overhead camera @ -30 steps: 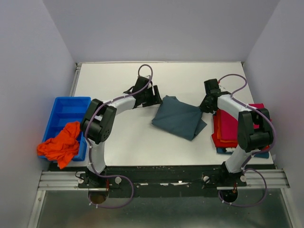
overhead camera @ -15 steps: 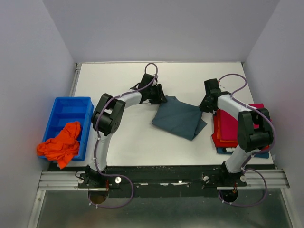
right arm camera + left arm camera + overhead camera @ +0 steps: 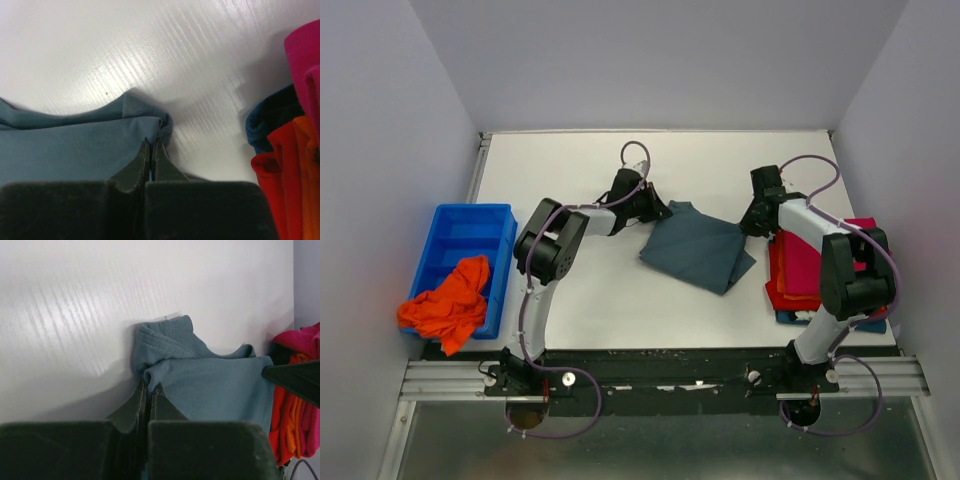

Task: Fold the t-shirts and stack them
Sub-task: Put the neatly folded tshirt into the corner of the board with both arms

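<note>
**Both arms grip the grey-blue t-shirt (image 3: 698, 248)**

We see the shirt lying folded in the middle of the desk (image 3: 610, 300), between the two arms. The left fingers (image 3: 134, 407) are clenched on its far left corner, by the collar. The right fingers (image 3: 134, 172) are clenched on its right corner, just beside the stack of pink, red and orange shirts (image 3: 798, 268). An orange t-shirt (image 3: 448, 305) hangs over the blue bin (image 3: 460, 228) at left.

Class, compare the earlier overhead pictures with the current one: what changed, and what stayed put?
The left gripper moved right to the folded slate grey-blue cloth t-shirt and closed on its far corner. The right gripper stayed shut on its right corner; the folded red and pink stack and the crumpled orange shirt on the blue plastic bin did not move.
</note>
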`<control>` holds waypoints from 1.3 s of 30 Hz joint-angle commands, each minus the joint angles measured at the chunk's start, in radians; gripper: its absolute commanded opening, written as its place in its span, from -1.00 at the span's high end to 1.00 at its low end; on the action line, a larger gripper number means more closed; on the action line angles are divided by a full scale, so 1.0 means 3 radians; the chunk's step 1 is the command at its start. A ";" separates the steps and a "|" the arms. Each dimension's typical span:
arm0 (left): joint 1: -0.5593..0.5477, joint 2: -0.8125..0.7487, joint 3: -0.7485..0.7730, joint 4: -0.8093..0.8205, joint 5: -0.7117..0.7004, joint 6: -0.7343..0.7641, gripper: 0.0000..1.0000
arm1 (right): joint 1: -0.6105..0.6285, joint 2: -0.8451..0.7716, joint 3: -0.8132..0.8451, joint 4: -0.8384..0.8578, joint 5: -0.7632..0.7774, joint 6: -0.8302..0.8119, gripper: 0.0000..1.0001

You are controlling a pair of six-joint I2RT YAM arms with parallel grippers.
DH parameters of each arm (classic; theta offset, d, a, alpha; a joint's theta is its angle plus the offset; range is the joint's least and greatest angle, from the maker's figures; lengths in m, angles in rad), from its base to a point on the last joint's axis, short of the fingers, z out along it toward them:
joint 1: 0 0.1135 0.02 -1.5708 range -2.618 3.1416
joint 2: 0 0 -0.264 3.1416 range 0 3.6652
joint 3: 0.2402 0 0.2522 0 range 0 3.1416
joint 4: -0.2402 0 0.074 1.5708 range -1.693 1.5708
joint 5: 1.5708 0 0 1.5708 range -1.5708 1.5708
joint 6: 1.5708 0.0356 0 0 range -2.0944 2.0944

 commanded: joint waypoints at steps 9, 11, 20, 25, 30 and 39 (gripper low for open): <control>-0.0058 -0.0632 -0.0755 0.1017 -0.0373 0.0298 1.00 | -0.0009 -0.0205 0.0116 0.0013 -0.0110 -0.0083 0.99; -0.0058 -0.0637 -0.0806 0.1083 -0.0394 0.0283 1.00 | -0.0009 -0.0190 0.0096 0.0023 -0.0090 -0.0088 0.99; -0.0048 -0.0091 -0.0034 -0.0015 -0.0230 0.0257 -0.29 | -0.0009 -0.0118 0.0141 0.0003 -0.0095 -0.0083 0.99; -0.0048 0.0185 0.0446 -0.0562 -0.0261 0.0278 -0.30 | -0.0009 -0.0113 0.0136 0.0049 -0.0130 -0.0073 0.99; -0.0043 0.0318 0.0605 -0.0578 -0.0139 0.0319 -0.15 | -0.0009 -0.0098 0.0126 0.0059 -0.0125 -0.0083 0.99; -0.0043 0.0263 0.0217 0.0351 0.0133 0.0099 1.00 | -0.0009 -0.0042 0.0157 0.0059 -0.0156 -0.0089 0.99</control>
